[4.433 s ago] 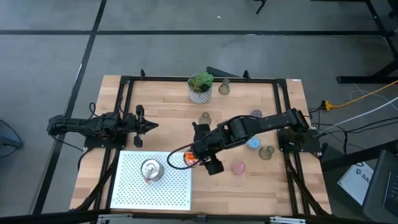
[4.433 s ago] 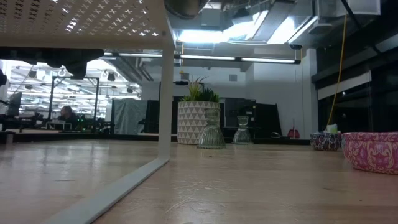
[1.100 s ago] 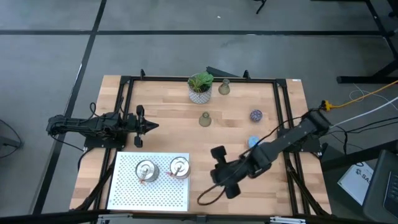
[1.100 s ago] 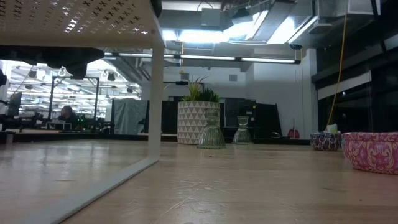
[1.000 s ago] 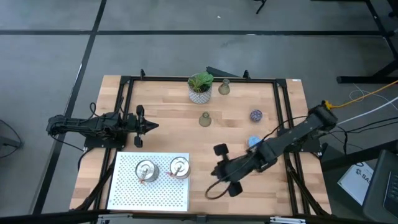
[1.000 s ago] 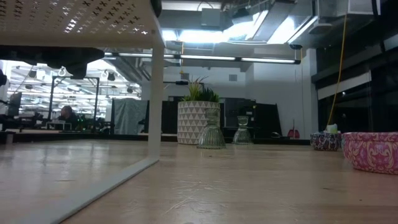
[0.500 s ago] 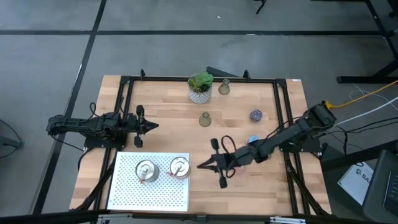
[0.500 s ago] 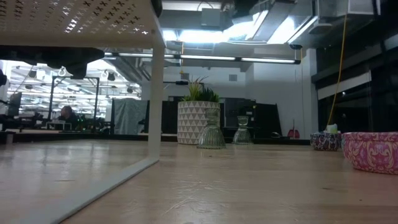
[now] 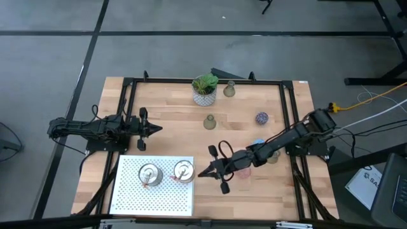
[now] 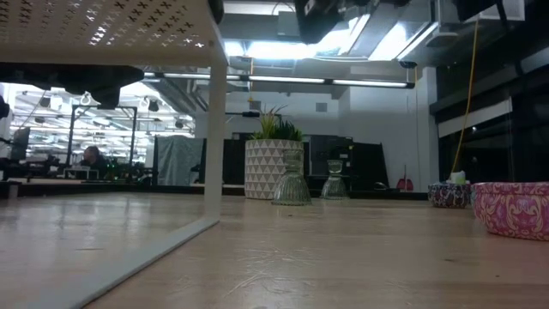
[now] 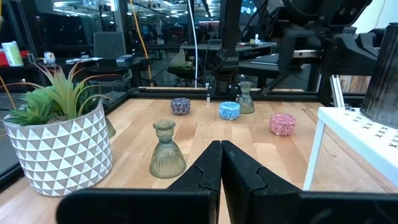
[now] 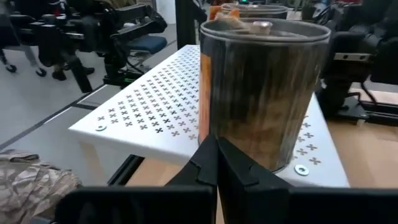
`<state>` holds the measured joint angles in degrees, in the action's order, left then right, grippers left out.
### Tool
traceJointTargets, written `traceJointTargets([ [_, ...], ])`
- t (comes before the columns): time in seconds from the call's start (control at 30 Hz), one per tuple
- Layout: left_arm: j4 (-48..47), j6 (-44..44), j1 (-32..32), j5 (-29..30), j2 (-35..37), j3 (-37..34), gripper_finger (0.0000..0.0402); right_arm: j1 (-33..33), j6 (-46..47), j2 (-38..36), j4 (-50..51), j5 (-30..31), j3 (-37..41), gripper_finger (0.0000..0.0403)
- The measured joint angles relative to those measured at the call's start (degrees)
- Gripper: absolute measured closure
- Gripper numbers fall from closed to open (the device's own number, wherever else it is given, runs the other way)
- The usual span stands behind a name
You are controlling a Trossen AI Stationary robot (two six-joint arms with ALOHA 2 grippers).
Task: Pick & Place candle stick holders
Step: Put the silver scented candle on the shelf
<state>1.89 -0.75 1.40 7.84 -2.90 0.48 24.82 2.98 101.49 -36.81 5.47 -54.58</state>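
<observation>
High view: the right tool (image 9: 205, 172), fingers closed and empty, points at two silver holders (image 9: 184, 170) on a white perforated stand (image 9: 130, 197). The left tool (image 9: 157, 128), also closed, waits at the surface's (image 9: 172, 117) left edge, well apart from the pink holder (image 11: 282, 124).

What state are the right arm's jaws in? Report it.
Shut and empty: in its wrist view the right gripper has both jaws pressed together, pointing at a silver holder on the white stand.

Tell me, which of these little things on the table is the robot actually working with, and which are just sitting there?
Part of the job:
- two shiny silver round holders, standing on the white perforated stand
- three olive-grey glass holders
- pink patterned holder
- blue holder
- speckled purple holder

Just lying about:
- green plant in a white patterned pot
</observation>
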Motion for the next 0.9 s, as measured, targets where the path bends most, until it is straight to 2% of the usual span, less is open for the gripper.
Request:
traceJointTargets([
  [0.23, 0.0, 0.0, 0.01, 0.0, 0.0, -0.01, 0.0398, -1.59, 2.19, 2.9, 0.61, -4.89, -4.37, 0.0403],
  [0.5, 0.0, 0.0, 0.01, 0.0, 0.0, 0.01, 0.0398, -1.8, 2.19, 6.29, 3.92, -5.82, -10.33, 0.0403],
  [0.73, 0.0, 0.0, 0.01, 0.0, 0.0, -0.01, 0.0398, -2.53, 2.19, 9.39, 7.12, -9.08, -14.87, 0.0403],
  [0.9, 0.0, 0.0, 0.0, 0.0, 0.0, -0.01, 0.0398, -2.75, 1.76, 9.48, 11.69, -10.14, -16.7, 0.0403],
])
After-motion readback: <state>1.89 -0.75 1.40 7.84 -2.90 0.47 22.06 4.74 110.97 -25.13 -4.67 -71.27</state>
